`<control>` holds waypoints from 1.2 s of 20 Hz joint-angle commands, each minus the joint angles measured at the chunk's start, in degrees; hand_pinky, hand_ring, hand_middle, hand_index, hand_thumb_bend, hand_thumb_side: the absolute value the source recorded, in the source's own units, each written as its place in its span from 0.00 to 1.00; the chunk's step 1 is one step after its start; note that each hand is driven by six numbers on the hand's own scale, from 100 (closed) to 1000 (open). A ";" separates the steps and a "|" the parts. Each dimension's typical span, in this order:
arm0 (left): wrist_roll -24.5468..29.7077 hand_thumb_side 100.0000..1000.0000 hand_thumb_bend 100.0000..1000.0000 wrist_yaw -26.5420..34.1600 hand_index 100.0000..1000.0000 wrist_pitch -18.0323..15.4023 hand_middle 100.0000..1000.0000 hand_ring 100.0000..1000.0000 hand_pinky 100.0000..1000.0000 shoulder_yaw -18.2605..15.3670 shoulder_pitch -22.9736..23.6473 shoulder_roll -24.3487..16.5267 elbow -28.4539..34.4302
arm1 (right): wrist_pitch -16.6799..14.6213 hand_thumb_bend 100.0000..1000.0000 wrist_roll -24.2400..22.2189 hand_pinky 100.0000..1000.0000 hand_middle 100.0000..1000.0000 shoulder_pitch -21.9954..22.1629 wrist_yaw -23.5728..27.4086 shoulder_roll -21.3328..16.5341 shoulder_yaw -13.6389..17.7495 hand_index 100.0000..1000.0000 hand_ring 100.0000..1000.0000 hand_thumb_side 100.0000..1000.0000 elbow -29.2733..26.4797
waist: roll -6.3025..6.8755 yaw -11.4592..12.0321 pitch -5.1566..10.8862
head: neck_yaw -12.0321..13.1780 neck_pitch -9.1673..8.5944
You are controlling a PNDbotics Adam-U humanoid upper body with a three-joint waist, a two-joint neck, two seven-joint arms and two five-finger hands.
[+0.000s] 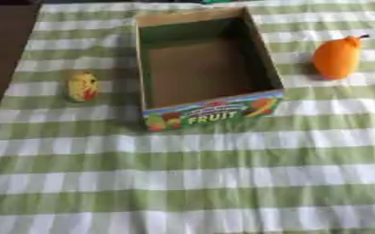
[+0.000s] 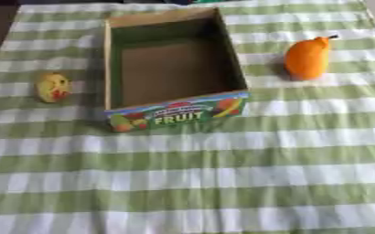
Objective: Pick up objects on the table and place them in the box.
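- I look down on a table under a green and white checked cloth (image 1: 183,183); neither of my 2 hands shows in either eye view, so I cannot tell whether their fingers are spread, pressed together or pinching anything
- The cardboard box (image 1: 146,64) sits at the far middle of the cloth, its near panel printed with fruit pictures and the word FRUIT; its brown floor is bare, as far as I can see into it
- 2 objects wait outside it; an orange fruit with a dark stem (image 1: 337,57) stands to the right of the box, near it but not touching
- A smaller yellow fruit with a red patch (image 1: 82,86) lies to the left of the box, also apart from its wall
- I judge the task as not yet started; 0 of the 2 objects are in the box and both are left to pick and place
- My guess is that each hand suits the fruit on its own side; the left wall of the box stands between the yellow fruit and the floor, so I would need to lift it clear over the rim
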State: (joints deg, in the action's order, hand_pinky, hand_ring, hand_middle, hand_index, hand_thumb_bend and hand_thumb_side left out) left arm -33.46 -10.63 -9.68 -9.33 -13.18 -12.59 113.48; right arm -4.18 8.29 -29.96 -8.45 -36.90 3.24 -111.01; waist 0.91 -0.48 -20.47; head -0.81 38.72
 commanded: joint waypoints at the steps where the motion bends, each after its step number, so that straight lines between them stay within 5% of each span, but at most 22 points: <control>1: 0.21 0.94 0.00 -0.24 0.80 0.16 0.67 0.60 0.57 0.13 0.03 -1.41 1.11 | 2.40 0.00 -2.40 0.72 0.72 -3.34 -2.88 -5.95 -1.49 0.89 0.82 1.00 2.09 | -0.12 -0.09 1.57 | -0.37 0.21; 10: 0.73 0.94 0.00 -0.02 0.80 0.33 0.67 0.60 0.57 0.54 0.51 -1.82 1.11 | 5.48 0.00 -9.65 0.73 0.78 -14.88 -10.13 -15.13 -7.28 0.90 0.84 1.00 13.17 | -0.34 0.29 2.40 | -0.88 0.52; 24: 1.32 0.93 0.00 0.04 0.80 0.50 0.67 0.60 0.57 1.02 0.89 -2.60 1.11 | -0.13 0.00 -21.57 0.78 0.85 -26.49 -22.06 -12.97 -14.47 0.94 0.89 1.00 32.56 | -0.57 0.17 2.81 | -1.14 0.21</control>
State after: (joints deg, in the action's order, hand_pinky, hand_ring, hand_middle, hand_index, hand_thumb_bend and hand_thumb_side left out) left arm -32.39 -10.57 -9.15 -8.30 -12.10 -13.65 113.49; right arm -3.62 -12.27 -55.15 -29.19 -49.00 -11.41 -79.72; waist 0.37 -0.33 -19.00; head -1.74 39.09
